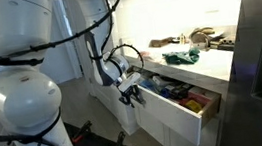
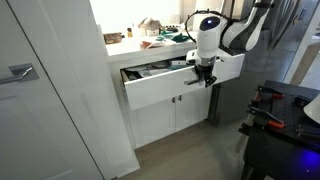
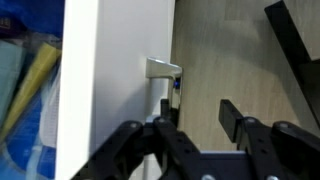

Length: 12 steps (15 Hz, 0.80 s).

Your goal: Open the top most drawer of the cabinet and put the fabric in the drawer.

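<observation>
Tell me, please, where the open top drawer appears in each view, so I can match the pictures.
Exterior view: open drawer lower centre-right, under the countertop.
Exterior view: open drawer at centre, standing out from the white cabinet.
Wrist view: its white front fills left of centre.
Shared landmark: the gripper by the drawer front.

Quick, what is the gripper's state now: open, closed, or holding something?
Gripper: open, holding nothing, close to the drawer handle.
</observation>
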Tool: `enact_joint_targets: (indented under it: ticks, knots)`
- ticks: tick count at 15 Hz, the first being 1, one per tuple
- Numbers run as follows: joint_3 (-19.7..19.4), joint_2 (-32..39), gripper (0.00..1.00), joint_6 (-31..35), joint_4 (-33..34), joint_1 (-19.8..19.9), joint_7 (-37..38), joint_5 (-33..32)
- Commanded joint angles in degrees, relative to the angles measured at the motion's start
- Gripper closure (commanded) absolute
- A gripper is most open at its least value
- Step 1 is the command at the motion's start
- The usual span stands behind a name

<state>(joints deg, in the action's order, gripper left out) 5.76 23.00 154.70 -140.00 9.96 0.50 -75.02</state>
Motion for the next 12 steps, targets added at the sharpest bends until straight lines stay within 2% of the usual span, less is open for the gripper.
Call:
enact_joint_targets:
  ticks: [1, 8, 12]
  knots:
    - [1.2, -1.0, 0.2, 2.7, -1.0, -0.1, -0.9, -0.4]
    - [1.8, -1.6, 0.2, 6.4, -1.8, 0.6, -1.9, -0.7]
    - [1.7, -3.7, 0.2, 5.0, -1.6, 0.0, -1.7, -1.9]
